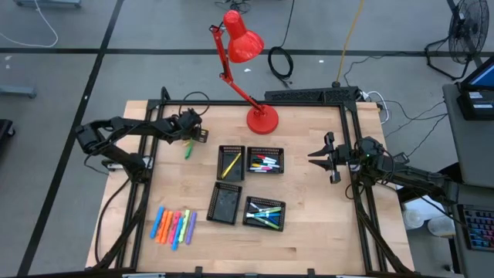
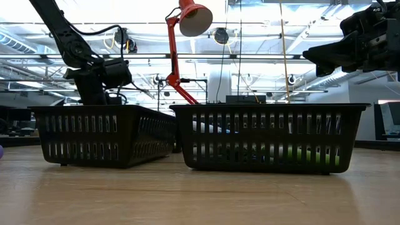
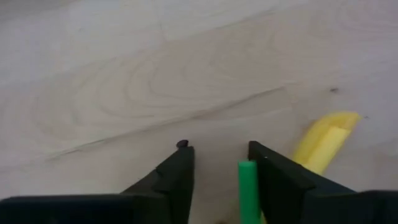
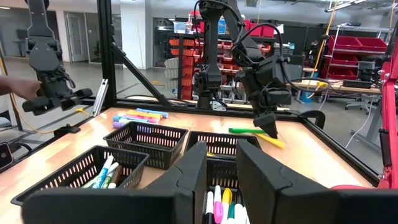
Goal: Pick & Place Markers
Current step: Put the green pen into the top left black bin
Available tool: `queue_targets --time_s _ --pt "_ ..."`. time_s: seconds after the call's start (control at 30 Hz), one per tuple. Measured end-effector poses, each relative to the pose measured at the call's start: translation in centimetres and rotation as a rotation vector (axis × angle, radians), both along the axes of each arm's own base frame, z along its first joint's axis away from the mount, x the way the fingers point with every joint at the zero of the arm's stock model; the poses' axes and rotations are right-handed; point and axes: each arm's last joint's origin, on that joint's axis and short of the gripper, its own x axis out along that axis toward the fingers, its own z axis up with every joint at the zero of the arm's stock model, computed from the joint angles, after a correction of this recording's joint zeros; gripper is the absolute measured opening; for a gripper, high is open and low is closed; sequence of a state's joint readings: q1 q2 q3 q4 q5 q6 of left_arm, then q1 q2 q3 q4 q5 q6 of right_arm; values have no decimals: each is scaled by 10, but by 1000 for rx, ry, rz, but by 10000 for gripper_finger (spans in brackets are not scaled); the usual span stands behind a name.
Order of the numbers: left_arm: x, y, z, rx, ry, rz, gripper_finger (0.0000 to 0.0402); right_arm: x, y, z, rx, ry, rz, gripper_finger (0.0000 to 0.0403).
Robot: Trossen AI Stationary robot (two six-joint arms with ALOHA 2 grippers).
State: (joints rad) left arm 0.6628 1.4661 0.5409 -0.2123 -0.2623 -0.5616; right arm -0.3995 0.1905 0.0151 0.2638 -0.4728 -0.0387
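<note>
Left gripper [image 3: 217,180]: down at the table near the base of the red lamp [image 1: 261,117], on the side away from the right arm; jaws part-open, straddling a green marker [image 3: 247,190]; no firm grip visible yet.
Green marker: flat on the wood between the fingers, closer to 1 of them; apparently positioned for a pinch across its body.
Yellow marker [image 3: 324,142]: just beside the green one, outside the jaws; likely left out so that only 1 pen gets taken.
Right gripper [image 1: 324,157]: raised off the table on the lamp's opposite side, beyond the trays; jaws partly apart, nothing held; apparently waiting.
Mesh trays [image 1: 263,151]: 4 grouped in front of the lamp base; 3 with markers inside, 1 looks empty, though hard to be sure.
Loose markers [image 1: 174,225]: row of neon pens well clear of the lamp, at the near table edge, not yet sorted.
Step judged: closing on the green marker for pickup.
</note>
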Motion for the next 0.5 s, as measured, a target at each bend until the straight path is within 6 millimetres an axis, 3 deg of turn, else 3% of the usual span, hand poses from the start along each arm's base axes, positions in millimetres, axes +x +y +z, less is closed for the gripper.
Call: queue_targets --time_s 0.3,0.5 --pt "0 0 0 -4 4 -13 31 0 0 0 0 0 0 77" --pt "0 0 1 0 0 -31 28 0 0 0 0 0 0 77"
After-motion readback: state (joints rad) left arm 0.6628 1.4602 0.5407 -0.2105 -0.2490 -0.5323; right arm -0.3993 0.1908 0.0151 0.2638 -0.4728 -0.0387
